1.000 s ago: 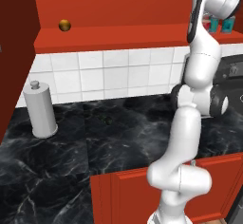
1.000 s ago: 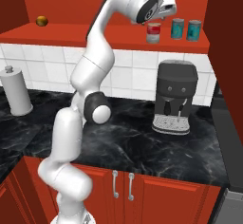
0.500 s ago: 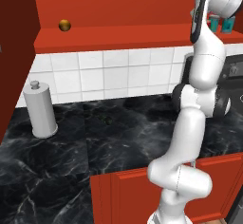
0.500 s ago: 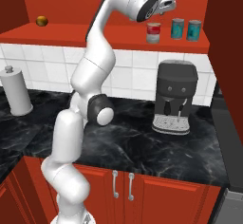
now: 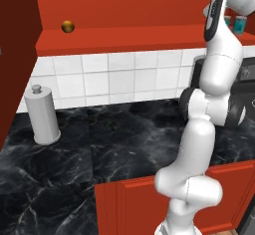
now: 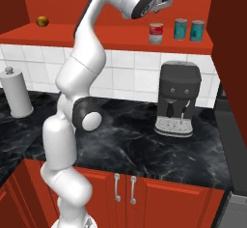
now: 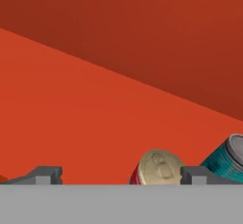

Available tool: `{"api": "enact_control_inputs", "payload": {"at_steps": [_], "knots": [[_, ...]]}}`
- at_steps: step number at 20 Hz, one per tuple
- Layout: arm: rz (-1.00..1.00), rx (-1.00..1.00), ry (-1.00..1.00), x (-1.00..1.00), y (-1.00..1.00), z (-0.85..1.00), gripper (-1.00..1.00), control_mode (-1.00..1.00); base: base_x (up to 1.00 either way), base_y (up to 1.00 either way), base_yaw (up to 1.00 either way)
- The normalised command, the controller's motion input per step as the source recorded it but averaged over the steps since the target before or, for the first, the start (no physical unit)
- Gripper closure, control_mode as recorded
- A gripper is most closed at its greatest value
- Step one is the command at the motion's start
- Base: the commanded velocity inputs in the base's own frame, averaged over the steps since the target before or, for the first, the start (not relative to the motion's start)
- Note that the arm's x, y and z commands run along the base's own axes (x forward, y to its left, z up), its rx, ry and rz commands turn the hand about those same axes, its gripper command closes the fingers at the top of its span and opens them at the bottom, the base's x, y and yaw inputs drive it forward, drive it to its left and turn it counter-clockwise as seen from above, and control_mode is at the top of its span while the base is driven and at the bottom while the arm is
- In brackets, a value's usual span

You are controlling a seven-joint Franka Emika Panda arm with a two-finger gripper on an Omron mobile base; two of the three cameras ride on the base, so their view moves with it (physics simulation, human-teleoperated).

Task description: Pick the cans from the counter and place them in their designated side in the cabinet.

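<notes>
A red can [image 6: 156, 33] with a cream top stands upright on the cabinet's red shelf [image 6: 96, 35]. Two teal cans [image 6: 180, 29] [image 6: 196, 30] stand just to its right. My gripper [image 6: 162, 5] hangs open above and slightly left of the red can, apart from it. In the hand view the gripper [image 7: 122, 176] holds nothing; the red can [image 7: 159, 168] shows beside the right fingertip [image 7: 197, 174], with a teal can [image 7: 228, 160] further right. From the left base view a teal can [image 5: 239, 24] peeks out behind the arm.
A small golden-brown ball [image 6: 42, 21] lies at the shelf's left end. On the black marble counter [image 6: 140, 147] stand a tall grey cylinder with a knob [image 6: 14, 94] at the left and a dark coffee machine [image 6: 178, 99] at the right. White tiles back the counter.
The hand has risen up and away from the red can, which stays standing on the shelf. The jaws have spread a little wider.
</notes>
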Motion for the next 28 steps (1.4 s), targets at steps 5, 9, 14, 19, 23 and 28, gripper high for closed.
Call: {"api": "enact_control_inputs", "payload": {"at_steps": [5, 9, 14, 19, 23, 28], "knots": [[0.05, 0.00, -0.09, -0.54, 0.30, 0.00, -1.00, -1.00, 0.00, 0.00, 0.00], [0.04, 0.00, -0.08, -0.53, 0.32, 0.00, -1.00, -1.00, 0.00, 0.00, 0.00], [0.03, 0.00, -0.07, -0.55, 0.32, -0.03, -1.00, -1.00, 0.00, 0.00, 0.00], [0.01, 0.00, -0.04, -0.65, 0.34, -0.12, -1.00, -1.00, 0.00, 0.00, 0.00], [0.00, 0.00, -0.05, -0.73, 0.34, -0.22, -1.00, -1.00, 0.00, 0.00, 0.00], [0.00, 0.00, -0.03, -0.75, 0.31, -0.22, -1.00, -1.00, 0.00, 0.00, 0.00]]}}
